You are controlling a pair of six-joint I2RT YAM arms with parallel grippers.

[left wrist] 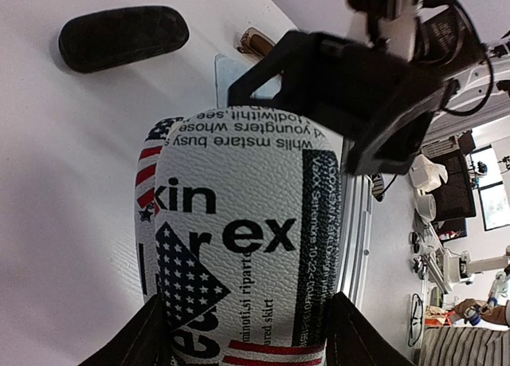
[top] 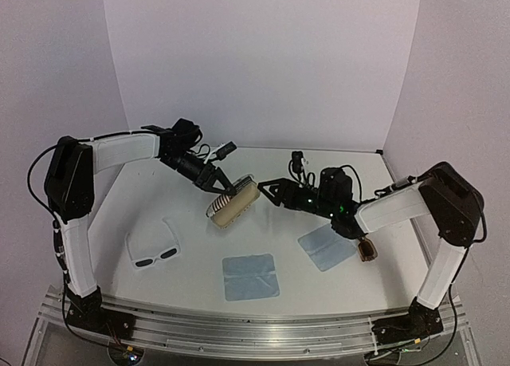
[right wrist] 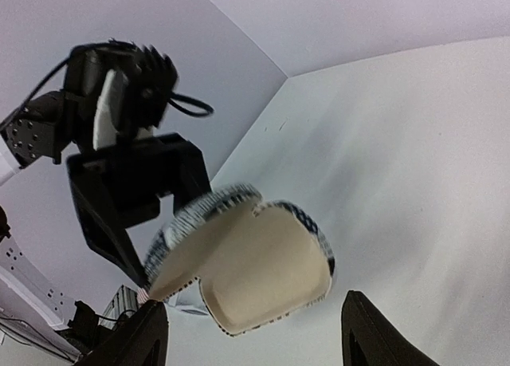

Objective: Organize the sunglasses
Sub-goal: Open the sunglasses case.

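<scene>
Sunglasses with a chunky white frame and dark lenses (top: 155, 254) lay loose on the white worktop (top: 263, 238) at front left, temples unfolded. The second pair, brown-framed sunglasses with amber-brown lenses (top: 367, 249), sat at the right side, just beside the right arm's forearm. Neither pair had gone into a case.

One square light-blue cloth (top: 249, 276) lay near the front centre. A second light-blue cloth (top: 327, 248) lay next to the brown pair.

Over the middle of the worktop, the left fingers (left wrist: 139, 342) gripped a flag-printed oblong case (top: 233, 202) from both sides. Its lid hung open on a beige lining, and it appeared to be lifted off the surface. The right fingers (right wrist: 147, 342) were spread wide and empty, facing the open mouth of the case and just short of it. In the left wrist view an oblong black case (left wrist: 123, 35) lay shut on the worktop, apart from the brown pair.

The job looked to be at an early stage, with one case opened and presented and nothing stowed. Both pairs were yet to be picked up, probably folded, seated in a case and closed in. The black case would need opening first. Whether the cloths had any part in the job could not be told.
</scene>
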